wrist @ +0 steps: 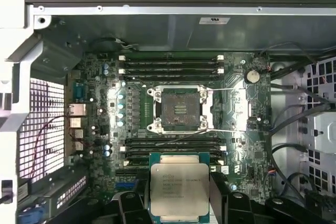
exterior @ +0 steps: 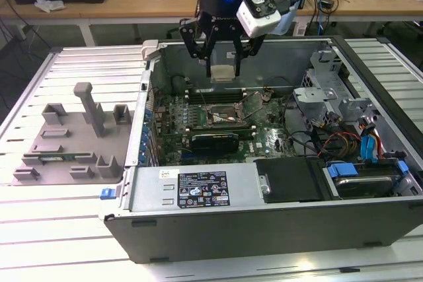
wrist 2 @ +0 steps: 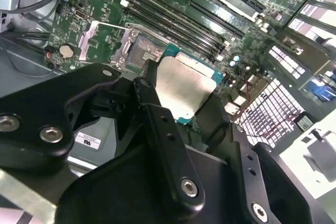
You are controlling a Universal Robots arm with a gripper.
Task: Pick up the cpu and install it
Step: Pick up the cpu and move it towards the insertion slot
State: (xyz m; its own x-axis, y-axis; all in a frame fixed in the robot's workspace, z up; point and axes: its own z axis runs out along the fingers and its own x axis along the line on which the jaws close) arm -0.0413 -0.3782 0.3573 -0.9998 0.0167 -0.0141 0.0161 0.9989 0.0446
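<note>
The cpu point(wrist: 179, 188), a flat square chip with a pale silver top and a green rim, is held between my gripper's black fingers point(wrist: 220, 190). In the exterior view my gripper point(exterior: 223, 72) hangs shut on the cpu point(exterior: 223, 73) above the open computer case, over the motherboard's far half. The motherboard socket point(wrist: 179, 109), a square dark frame with its metal latch open, lies apart from the chip across four memory slots. In the second wrist view the cpu point(wrist 2: 182, 85) sits between the black fingers point(wrist 2: 148, 95), with the socket point(wrist 2: 140, 52) just beyond it.
The open case point(exterior: 142, 183) stands on a slatted metal table point(exterior: 66, 229). Memory slots point(wrist: 170, 66) flank the socket. Drive cage and coloured cables point(exterior: 360, 143) fill the exterior view's right side of the case. A grey fixture tray point(exterior: 73, 137) lies on the exterior view's left.
</note>
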